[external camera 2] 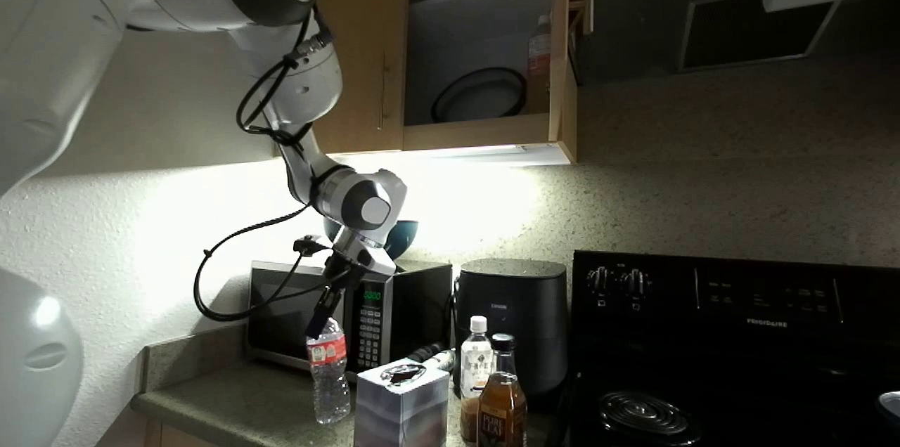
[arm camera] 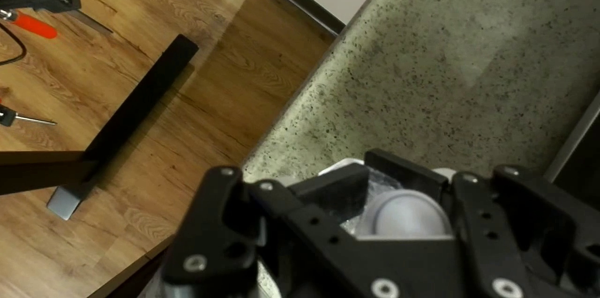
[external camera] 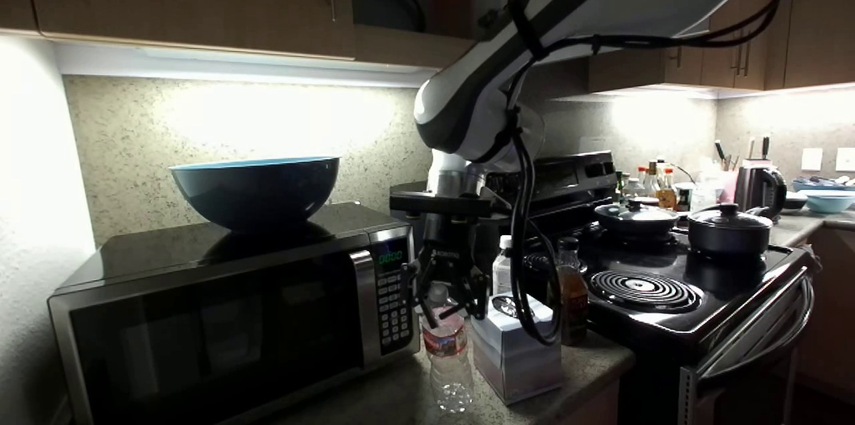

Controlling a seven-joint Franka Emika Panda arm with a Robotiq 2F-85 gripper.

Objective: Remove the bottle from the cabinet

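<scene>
The bottle (external camera 2: 329,375), grasped by fingers (arm camera: 335,190), slants near tissue box (external camera 2: 401,405) and microwave (external camera: 227,325) (the cabinet (external camera 2: 478,131) holds another bottle (external camera 2: 539,57)).

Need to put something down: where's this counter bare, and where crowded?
The counter is bare between its front edge and the microwave, from the red-labelled bottle in the jaws toward the side wall. Toward the stove it's crowded: tissue box, white-capped bottle, Pure Leaf bottle.

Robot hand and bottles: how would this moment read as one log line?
gripper | around top of clear bottle | firm hold unconfirmed | cabinet open | separate red-labelled bottle inside
</scene>
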